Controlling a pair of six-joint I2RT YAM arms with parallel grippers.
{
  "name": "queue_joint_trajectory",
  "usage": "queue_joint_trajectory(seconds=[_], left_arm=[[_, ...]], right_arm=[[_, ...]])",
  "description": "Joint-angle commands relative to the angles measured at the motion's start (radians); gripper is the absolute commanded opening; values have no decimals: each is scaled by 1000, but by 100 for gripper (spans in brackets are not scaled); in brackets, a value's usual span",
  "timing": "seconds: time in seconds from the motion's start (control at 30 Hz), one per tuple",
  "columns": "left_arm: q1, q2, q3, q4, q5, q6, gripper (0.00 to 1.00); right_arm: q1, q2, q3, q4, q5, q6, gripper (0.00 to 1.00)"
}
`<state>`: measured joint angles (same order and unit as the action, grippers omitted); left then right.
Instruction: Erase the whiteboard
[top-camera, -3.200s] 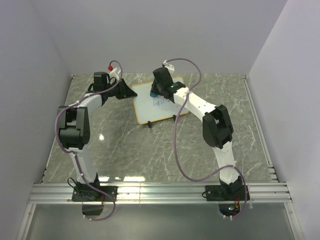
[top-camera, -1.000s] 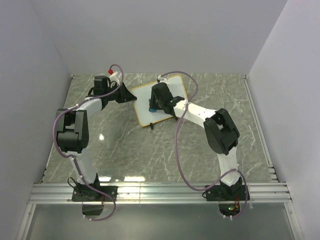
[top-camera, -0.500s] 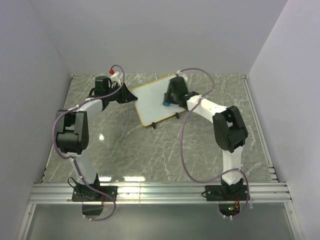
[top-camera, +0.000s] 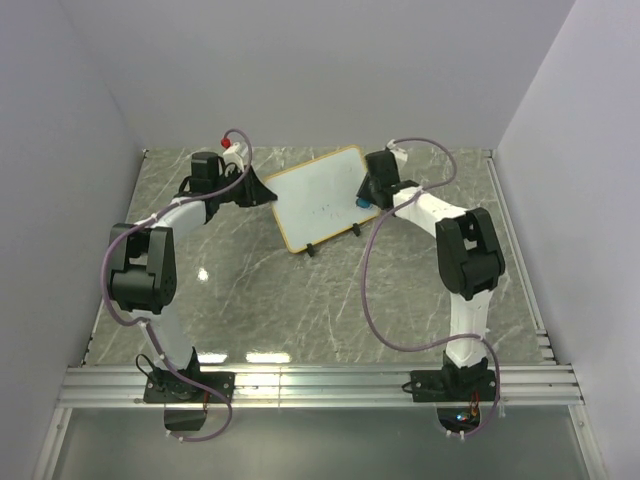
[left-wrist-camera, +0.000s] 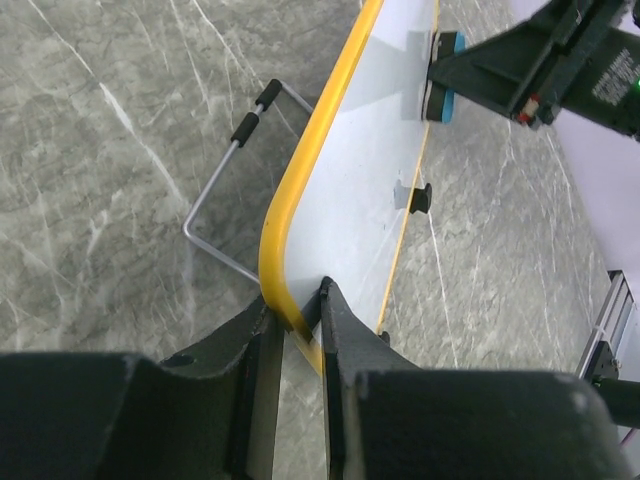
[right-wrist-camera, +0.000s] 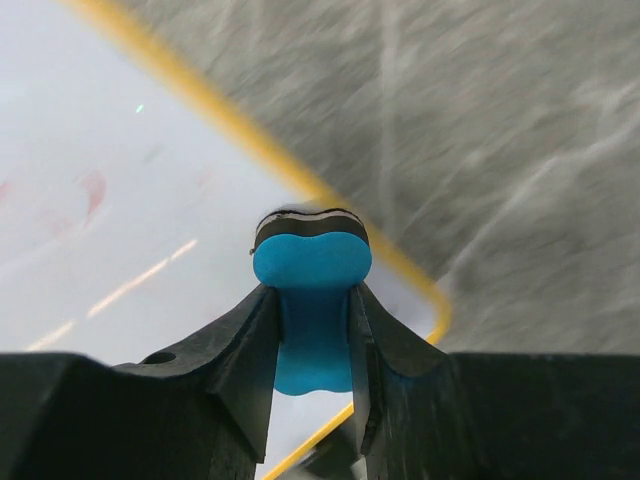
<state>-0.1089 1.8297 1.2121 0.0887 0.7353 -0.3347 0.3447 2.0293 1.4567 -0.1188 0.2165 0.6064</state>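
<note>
Whiteboard (top-camera: 315, 195) position: far centre of the grey marbled worktop (top-camera: 300, 290), between the two arms, turned at an angle to the worktop edges. Propped up off the surface on a bent wire stand (left-wrist-camera: 215, 190) with black feet (top-camera: 311, 250).

Left tool (top-camera: 268, 192): narrow, closed on the yellow frame at the left corner of the whiteboard (left-wrist-camera: 370, 170). In the left wrist view (left-wrist-camera: 297, 305), one finger on each side of the frame edge.

Right tool (top-camera: 365, 200): closed on a blue eraser (top-camera: 362, 203). In the right wrist view (right-wrist-camera: 312, 290), fingers pinching the waist of the eraser (right-wrist-camera: 312, 260), dark felt face outward. Eraser (left-wrist-camera: 443, 75) set against the board face close to the right edge and its yellow frame.

Board face (right-wrist-camera: 100, 150): mostly white, with faint reddish smudges (right-wrist-camera: 90, 190) and a few small marks near the middle.
</note>
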Motion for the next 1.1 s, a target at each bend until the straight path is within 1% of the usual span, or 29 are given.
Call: queue_joint_trajectory(seconds=[0.0,0.17,0.37,0.57,0.7,0.77,0.87,1.03,1.07], left_arm=[[-6,13,-39,-47,-88,83,0],[-9,8,-46,-30,-91,68,0],[-14,2,-59,-21,-97,63,0],[-18,-15,-80,-12,-100,63,0],[-21,-24,-100,6,-103,53,0],[-25,-24,-105,11,-108,48,0],[-28,-29,-106,14,-108,43,0],[-31,-35,-97,-9,-112,56,0],[-31,-35,-98,-10,-114,59,0]], right_arm=[[118,8,-26,-5,-58,44,0],[235,2,-22,-5,-61,101,0],[310,26,-32,22,-88,165,0],[315,57,-9,31,-109,112,0],[315,52,13,94,-178,66,0],[329,74,69,76,-183,56,0],[344,92,103,57,-189,53,0],[350,80,64,74,-181,66,0],[350,77,56,64,-160,64,0]])
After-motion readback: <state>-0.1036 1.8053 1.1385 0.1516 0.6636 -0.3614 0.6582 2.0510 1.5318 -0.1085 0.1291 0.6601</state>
